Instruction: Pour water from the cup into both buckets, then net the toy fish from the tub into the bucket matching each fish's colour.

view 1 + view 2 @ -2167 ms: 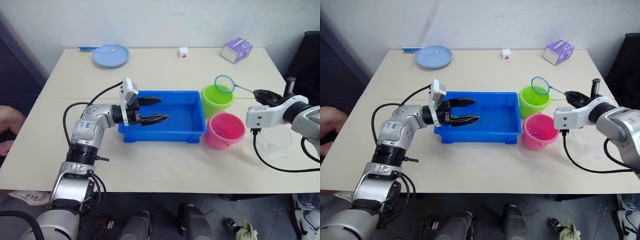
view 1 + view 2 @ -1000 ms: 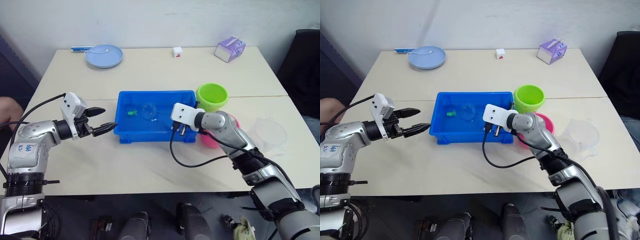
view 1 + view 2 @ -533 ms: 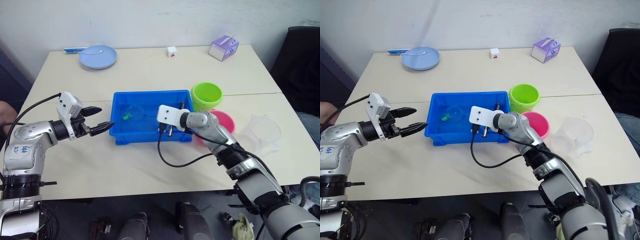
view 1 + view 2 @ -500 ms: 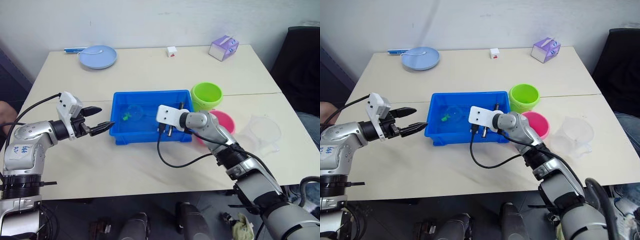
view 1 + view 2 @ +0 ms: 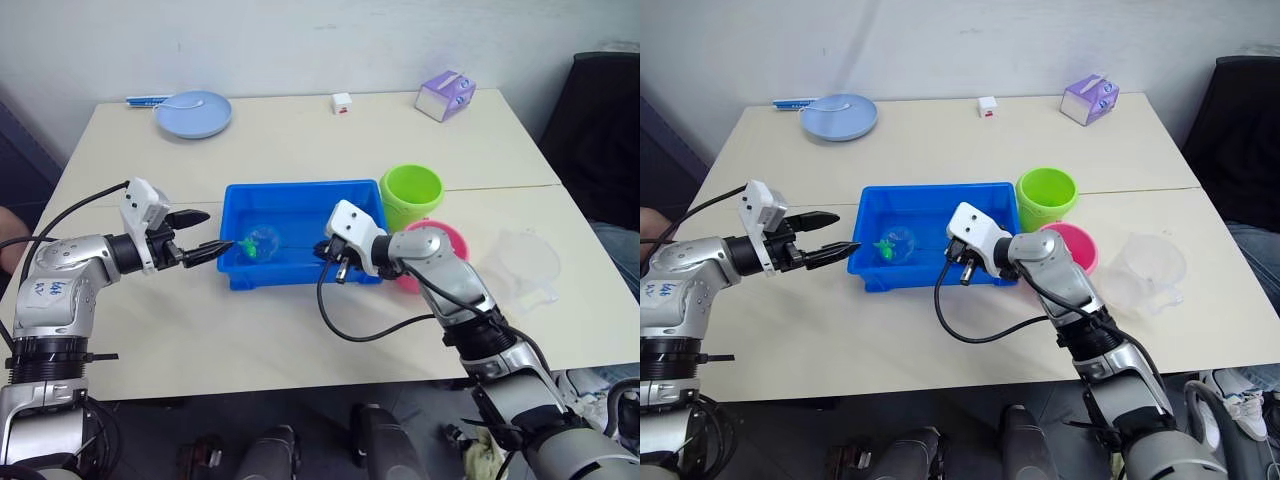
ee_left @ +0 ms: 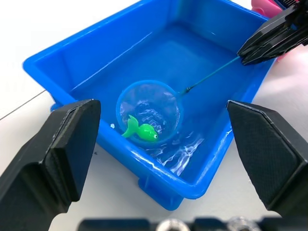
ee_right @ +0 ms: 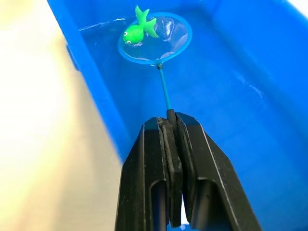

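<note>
The right gripper [image 7: 169,115] clamps the net [image 7: 155,37], its hoop around a green fish [image 7: 136,30] in the tub [image 5: 300,190]. The left gripper [image 5: 207,233], at the tub's 9 o'clock, is spread and empty. No lettering is legible.

The right arm hides part of the pink bucket [image 5: 440,245], so its contents perhaps stay unseen.
</note>
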Motion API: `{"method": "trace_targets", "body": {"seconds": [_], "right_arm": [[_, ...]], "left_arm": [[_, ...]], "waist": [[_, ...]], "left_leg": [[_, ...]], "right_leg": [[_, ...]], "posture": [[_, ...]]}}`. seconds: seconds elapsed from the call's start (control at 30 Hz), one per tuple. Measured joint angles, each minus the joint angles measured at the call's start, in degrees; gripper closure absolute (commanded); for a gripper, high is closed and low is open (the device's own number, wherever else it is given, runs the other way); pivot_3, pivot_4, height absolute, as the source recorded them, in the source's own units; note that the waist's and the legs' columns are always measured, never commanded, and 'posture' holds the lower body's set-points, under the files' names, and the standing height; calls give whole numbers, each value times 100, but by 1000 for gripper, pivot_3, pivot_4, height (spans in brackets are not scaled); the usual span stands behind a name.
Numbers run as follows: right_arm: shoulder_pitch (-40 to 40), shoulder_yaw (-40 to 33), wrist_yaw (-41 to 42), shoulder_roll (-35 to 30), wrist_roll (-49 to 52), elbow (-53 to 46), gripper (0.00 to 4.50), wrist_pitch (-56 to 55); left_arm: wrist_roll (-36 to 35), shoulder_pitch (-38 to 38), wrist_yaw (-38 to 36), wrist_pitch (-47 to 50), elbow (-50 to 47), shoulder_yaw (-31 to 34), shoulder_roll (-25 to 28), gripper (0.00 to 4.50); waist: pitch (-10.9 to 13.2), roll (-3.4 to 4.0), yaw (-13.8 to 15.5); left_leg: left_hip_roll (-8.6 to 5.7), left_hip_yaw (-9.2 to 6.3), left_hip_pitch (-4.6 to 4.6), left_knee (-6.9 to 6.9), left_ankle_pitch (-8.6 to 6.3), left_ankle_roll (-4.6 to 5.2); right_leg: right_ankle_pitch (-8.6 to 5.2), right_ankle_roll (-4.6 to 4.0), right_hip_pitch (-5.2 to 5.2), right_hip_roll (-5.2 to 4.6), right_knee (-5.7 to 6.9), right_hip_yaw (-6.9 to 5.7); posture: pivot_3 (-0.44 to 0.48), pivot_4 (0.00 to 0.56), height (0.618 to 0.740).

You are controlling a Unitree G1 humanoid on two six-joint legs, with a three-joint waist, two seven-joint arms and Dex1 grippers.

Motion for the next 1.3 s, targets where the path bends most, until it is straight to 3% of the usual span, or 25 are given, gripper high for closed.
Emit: {"method": "trace_targets", "body": {"seconds": [0.27,0.47,0.77,1.0,1.1,1.3], "right_arm": [[434,-553,-49,-716,457,-1176,3739,874],[1107,-1734,-308,-1371,1050,-2780,3739,1979],[1627,-3112,-794,-2207,1436,-3697,3739,2762],[2156,-3034,-1315,-3336,594,-3165,3739,1287],[2280,-2540,-1451,-3805,13,-2635,3739,240],[2009,-1108,-2149,-5230,-2301,-1004,3739,-3180]], "left_arm": [[-56,-238,-438,114,-9,-303,-47,0],[-27,-991,-643,-32,233,-800,-639,0],[84,-1685,-869,-388,845,-1235,-1531,0],[165,-1874,-971,-646,1213,-1343,-1908,0],[175,-1892,-992,-685,1214,-1342,-1927,0],[185,-1877,-943,-695,1201,-1314,-1937,0]], "waist": [[0,0,128],[0,-1,283],[0,-2,302],[0,-2,275],[0,-2,281],[0,-1,287]], "left_leg": [[-5,1,-3,5,0,1],[-10,1,-12,19,0,2],[-9,5,-13,16,0,3],[-7,22,-12,12,1,3],[-8,26,-11,11,1,3],[-20,60,-21,8,2,5]], "right_leg": [[0,0,0,-8,1,7],[0,0,3,-11,1,18],[0,0,1,-11,0,39],[0,0,-9,-8,7,56],[0,1,-12,-7,7,58],[0,1,-55,-8,11,46]], "posture": [[0,150,740],[0,150,740],[0,150,740],[0,150,740],[0,150,740],[0,150,740]]}}
